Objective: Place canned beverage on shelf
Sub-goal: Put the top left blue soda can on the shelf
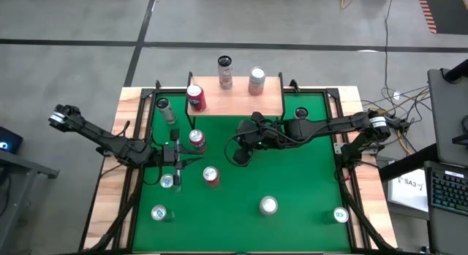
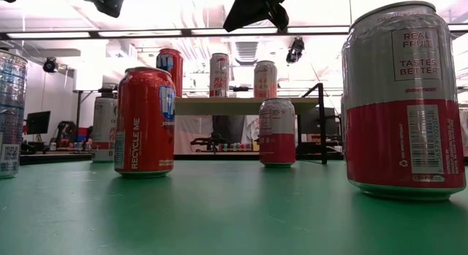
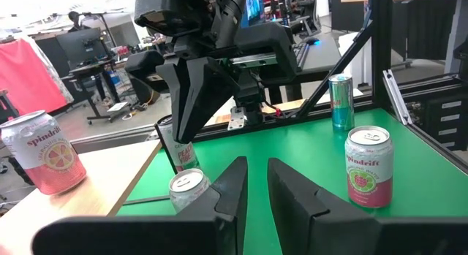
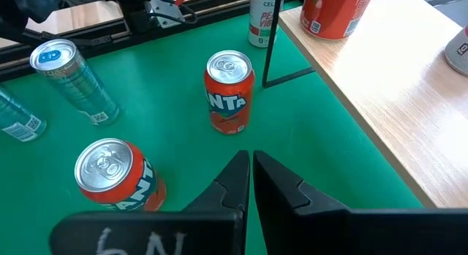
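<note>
The shelf (image 1: 235, 96) stands at the table's far edge on thin black legs, its bare-wood top bearing three upright cans: a red one (image 1: 195, 99) and two pale ones (image 1: 225, 71) (image 1: 256, 80). Several more cans stand on the green table, among them an orange-red Fanta can (image 4: 229, 90) below the shelf's near edge and a second one (image 4: 113, 174) nearer. My right gripper (image 4: 251, 183) hangs shut above mid-table, slanting down toward these cans. At the table's left, my left gripper (image 3: 257, 189) is held level and slightly open, clear of the can (image 3: 189, 189) beyond it. Neither holds anything.
Other upright cans stand around the table: a slim teal one (image 3: 341, 101), a pink-and-white one (image 3: 368, 167), a slim blue one (image 4: 69, 80) and three near the front edge (image 1: 159, 212) (image 1: 268, 205) (image 1: 341, 215). The shelf's black leg (image 4: 269, 43) stands beside the far Fanta can.
</note>
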Available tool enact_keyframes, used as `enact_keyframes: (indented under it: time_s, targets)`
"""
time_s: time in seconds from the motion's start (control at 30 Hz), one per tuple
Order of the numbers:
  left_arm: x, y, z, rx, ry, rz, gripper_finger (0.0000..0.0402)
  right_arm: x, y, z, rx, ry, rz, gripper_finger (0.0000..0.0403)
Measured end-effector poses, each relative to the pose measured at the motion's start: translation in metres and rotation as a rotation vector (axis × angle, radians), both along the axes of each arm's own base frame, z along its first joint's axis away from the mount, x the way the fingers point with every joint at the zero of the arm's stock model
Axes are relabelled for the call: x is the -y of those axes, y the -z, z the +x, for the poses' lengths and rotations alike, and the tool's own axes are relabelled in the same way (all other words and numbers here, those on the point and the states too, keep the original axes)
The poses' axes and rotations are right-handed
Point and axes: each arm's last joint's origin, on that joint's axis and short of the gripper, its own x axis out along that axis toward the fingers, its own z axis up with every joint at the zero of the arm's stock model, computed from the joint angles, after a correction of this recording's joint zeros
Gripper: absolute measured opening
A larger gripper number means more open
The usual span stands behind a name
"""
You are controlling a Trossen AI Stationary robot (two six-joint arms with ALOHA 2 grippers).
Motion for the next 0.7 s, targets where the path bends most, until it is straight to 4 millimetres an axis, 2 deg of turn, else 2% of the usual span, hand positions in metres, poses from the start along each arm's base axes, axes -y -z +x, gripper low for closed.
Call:
enact_keyframes:
  time_s: [0.3, 0.5, 0.7]
  targets:
    - [0.000, 0.000, 0.000, 0.004, -0.002, -0.038, 0.0038, 0.000, -0.001, 0.001, -0.008, -0.037, -0.048, 0.0012]
    - [0.002, 0.001, 0.000, 0.021, 0.001, -0.308, 0.0038, -0.001, -0.009, 0.007, 0.058, -0.125, -0.163, 0.0012]
    - [0.012, 0.004, 0.003, 0.005, 0.061, -0.538, 0.0038, -0.001, -0.011, 0.009, 0.064, -0.182, -0.238, 0.0012]
